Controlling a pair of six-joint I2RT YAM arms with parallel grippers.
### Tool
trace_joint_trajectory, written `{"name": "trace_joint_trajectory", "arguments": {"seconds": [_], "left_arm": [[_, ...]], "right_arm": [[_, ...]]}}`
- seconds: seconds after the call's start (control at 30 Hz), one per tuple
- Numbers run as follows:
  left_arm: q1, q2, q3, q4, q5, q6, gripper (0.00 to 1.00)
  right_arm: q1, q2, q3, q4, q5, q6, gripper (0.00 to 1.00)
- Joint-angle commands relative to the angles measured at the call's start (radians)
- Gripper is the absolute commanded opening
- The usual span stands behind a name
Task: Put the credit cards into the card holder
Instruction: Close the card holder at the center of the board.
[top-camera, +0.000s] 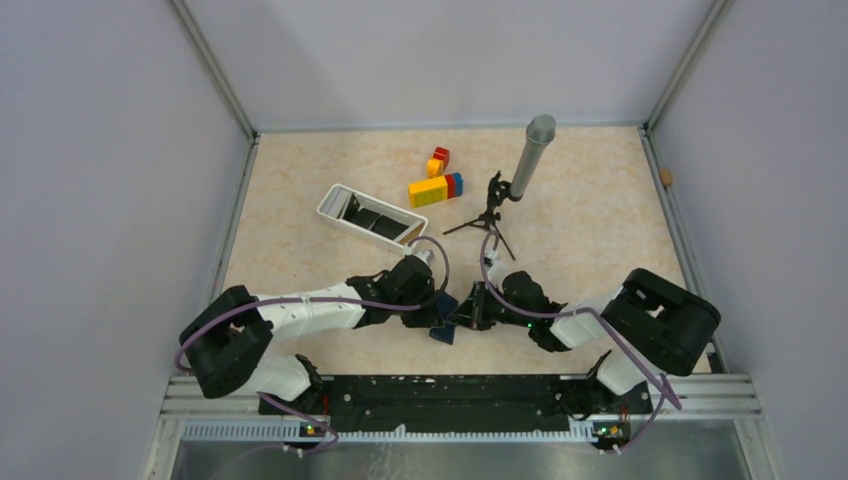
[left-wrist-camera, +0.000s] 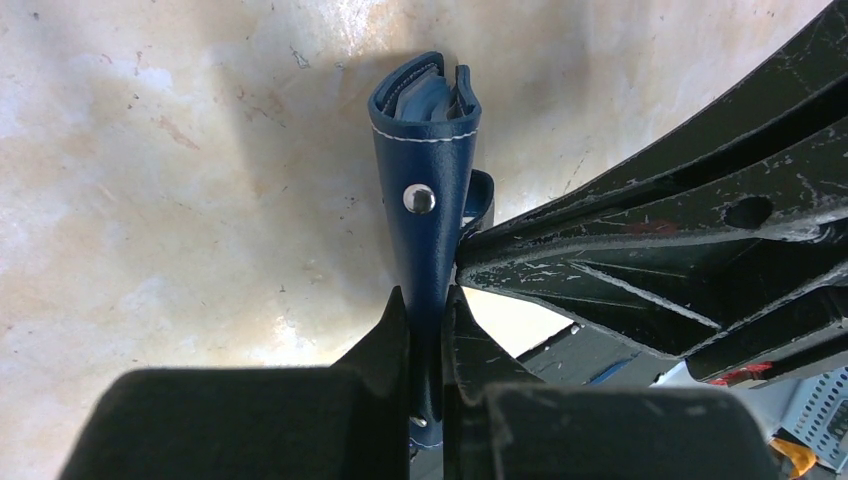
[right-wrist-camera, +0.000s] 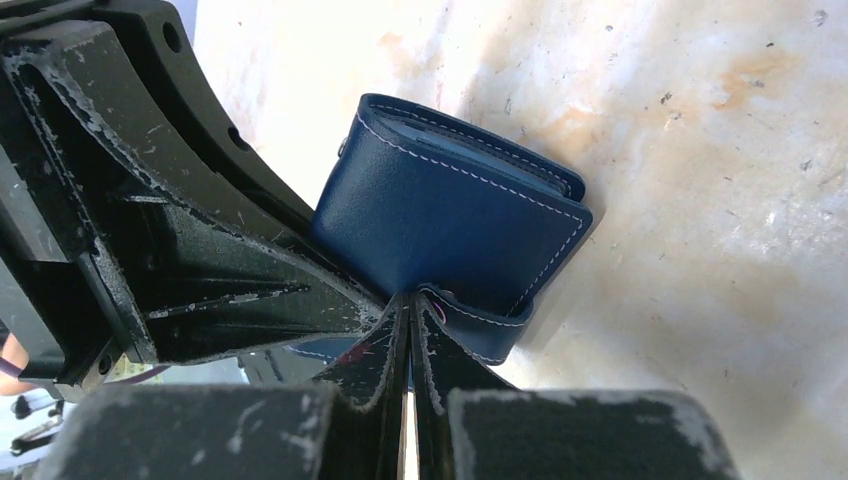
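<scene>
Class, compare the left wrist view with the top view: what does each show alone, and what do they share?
Left wrist only: the silver snap, white stitching and grey pockets of the holder. Top only: the tray holding dark cards, toy blocks, a microphone. Shared: left gripper and right gripper, each shut on the holder.

Card holder (top-camera: 444, 334) between fingers (left-wrist-camera: 392, 335), tray (top-camera: 327, 208) behind it

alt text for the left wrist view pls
A navy-blue card holder, edge-on over a beige table, is pinched by the left gripper, jaws shut. The right gripper reaches in from the right, touching its side.
</scene>
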Motion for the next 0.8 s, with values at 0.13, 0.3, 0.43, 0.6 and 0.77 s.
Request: {"name": "trace_joint_trajectory", "arguments": {"seconds": [0.13,0.3,0.43,0.6,0.77], "left_arm": [[0.026,0.036,-0.081,0.049,0.07,0.0,0.0],[0.064,0.041,-0.134,0.132,0.135,-0.004,0.0],[0.094,0.043,-0.166,0.171,0.169,0.007,0.0],[0.135,0.044,-0.207,0.237,0.217,0.006,0.0],[0.168,0.065,-0.24,0.296,0.277,0.005,0.0]], "right_arm": [[-0.034,0.147,-0.047,0.036,0.062,0.019,0.0],[-0.064,0.208,-0.061,0.088,0.056,0.035,0.0],[-0.083,0.241,-0.071,0.099,0.057,0.058,0.0],[-0.104,0.303,-0.085,0.138,0.049,0.087,0.0],[-0.123,0.374,-0.099,0.198,0.042,0.118,0.0]]}}
